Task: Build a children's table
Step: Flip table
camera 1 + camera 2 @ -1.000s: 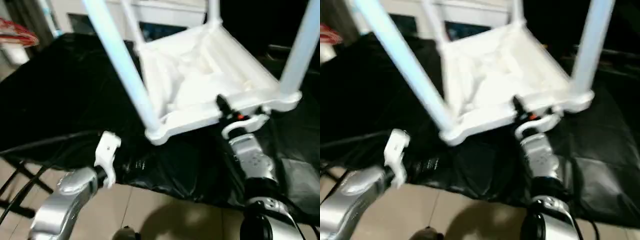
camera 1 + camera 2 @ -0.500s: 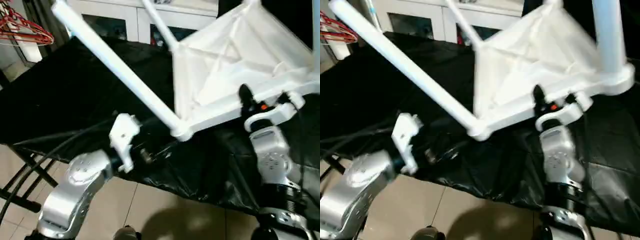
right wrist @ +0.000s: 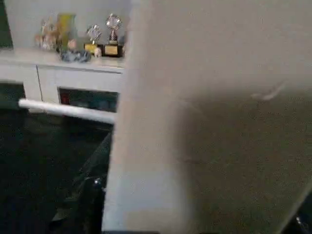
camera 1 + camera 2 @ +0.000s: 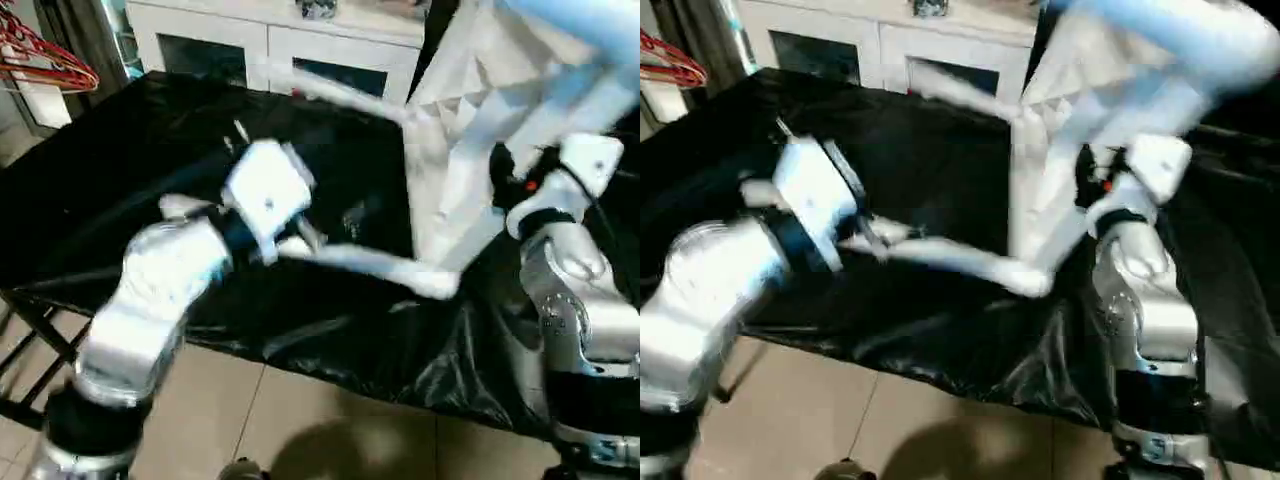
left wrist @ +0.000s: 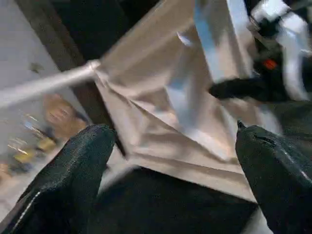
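Since a second ago our table [image 4: 470,150] has tipped up on edge, right gripper [image 4: 505,180] clamped on its rim; left gripper [image 5: 175,161], fingers apart, must steady it for turning upright.

No legible text, label, brand, number or sign in any view. Motion blur smears most surfaces. The trophies [image 3: 105,34] on the cabinet [image 3: 58,73] carry small plates, too small to read.
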Controlling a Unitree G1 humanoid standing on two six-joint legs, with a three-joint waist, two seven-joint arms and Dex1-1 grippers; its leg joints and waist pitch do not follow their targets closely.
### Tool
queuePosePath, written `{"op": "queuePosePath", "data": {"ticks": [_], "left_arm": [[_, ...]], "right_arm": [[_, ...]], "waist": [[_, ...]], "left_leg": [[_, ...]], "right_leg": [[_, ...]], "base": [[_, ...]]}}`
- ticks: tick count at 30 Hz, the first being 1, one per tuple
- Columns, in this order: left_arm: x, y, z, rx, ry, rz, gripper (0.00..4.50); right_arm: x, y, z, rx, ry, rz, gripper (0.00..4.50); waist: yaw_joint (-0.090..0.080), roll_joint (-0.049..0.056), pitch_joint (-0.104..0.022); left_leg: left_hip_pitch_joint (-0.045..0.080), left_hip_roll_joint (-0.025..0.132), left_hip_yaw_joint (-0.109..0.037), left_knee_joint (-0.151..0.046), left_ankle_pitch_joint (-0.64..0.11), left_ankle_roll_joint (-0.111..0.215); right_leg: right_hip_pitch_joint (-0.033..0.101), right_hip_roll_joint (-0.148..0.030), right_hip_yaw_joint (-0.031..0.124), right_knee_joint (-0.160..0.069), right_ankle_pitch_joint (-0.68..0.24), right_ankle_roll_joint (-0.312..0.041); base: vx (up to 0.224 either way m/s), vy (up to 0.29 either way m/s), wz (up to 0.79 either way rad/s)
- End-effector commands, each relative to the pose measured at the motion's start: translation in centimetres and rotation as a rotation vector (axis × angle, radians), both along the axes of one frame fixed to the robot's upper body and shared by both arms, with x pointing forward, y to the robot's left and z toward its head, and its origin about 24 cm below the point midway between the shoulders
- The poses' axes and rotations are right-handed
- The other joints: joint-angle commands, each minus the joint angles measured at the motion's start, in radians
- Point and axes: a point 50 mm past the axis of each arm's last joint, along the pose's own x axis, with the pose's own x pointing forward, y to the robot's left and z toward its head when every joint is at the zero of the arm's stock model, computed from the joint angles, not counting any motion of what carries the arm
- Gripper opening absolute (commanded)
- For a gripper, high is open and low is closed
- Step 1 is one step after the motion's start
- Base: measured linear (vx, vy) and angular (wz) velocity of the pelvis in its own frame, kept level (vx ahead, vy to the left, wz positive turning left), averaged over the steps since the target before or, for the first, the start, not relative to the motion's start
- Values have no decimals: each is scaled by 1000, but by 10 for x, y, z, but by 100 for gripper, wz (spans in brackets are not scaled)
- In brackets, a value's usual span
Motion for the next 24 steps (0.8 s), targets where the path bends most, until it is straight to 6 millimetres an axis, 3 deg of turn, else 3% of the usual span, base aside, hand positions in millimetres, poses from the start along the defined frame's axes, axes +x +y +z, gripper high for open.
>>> {"op": "queuePosePath", "data": {"ticks": [1,4,8,9,11,12,15,20,24], "left_arm": [[3,-1,14,23,-94,6,450],[4,-3,23,98,-196,3,450],[12,-4,45,181,-428,80,450],[12,-4,46,184,-436,85,450],[15,-2,54,197,-503,127,450],[16,-1,55,199,-509,131,450],[21,4,65,220,-598,192,450],[37,13,72,326,-731,295,450],[46,19,74,365,-756,343,450]], "right_arm": [[1,-7,-5,-69,62,-77,208],[3,3,-5,-117,72,-45,208],[7,22,-15,-161,121,12,208],[7,22,-15,-162,121,14,238],[7,25,-16,-157,122,27,238],[8,25,-16,-157,122,27,272],[8,25,-19,-163,130,15,291],[4,22,-37,-174,172,24,291],[1,19,-47,-180,199,22,291]], "waist": [[-10,2,-56],[-12,-3,-58],[-16,-7,-58],[-17,-6,-58],[-23,-8,-57],[-25,-8,-58],[-31,-7,-59],[-26,-5,-64],[-25,-4,-63]], "left_leg": [[20,60,-37,-86,-116,-75],[19,61,-37,-84,-97,-81],[16,60,-40,-85,-103,-79],[16,61,-40,-86,-106,-82],[14,62,-41,-86,-110,-84],[14,61,-41,-85,-104,-84],[14,60,-41,-85,-98,-80],[14,61,-40,-78,-56,-70],[16,62,-41,-79,-60,-70]], "right_leg": [[32,-83,61,-78,-115,-41],[36,-86,61,-70,-64,-50],[41,-87,62,-71,-64,-44],[41,-89,62,-71,-69,-46],[42,-91,62,-70,-70,-56],[43,-91,62,-68,-68,-62],[42,-89,61,-68,-61,-69],[43,-89,61,-58,40,-96],[43,-91,60,-56,45,-111]], "base": [[0,0,0],[0,0,0],[0,0,0],[0,0,0],[0,0,0],[0,0,0],[0,0,0],[0,0,0],[0,0,0]]}}
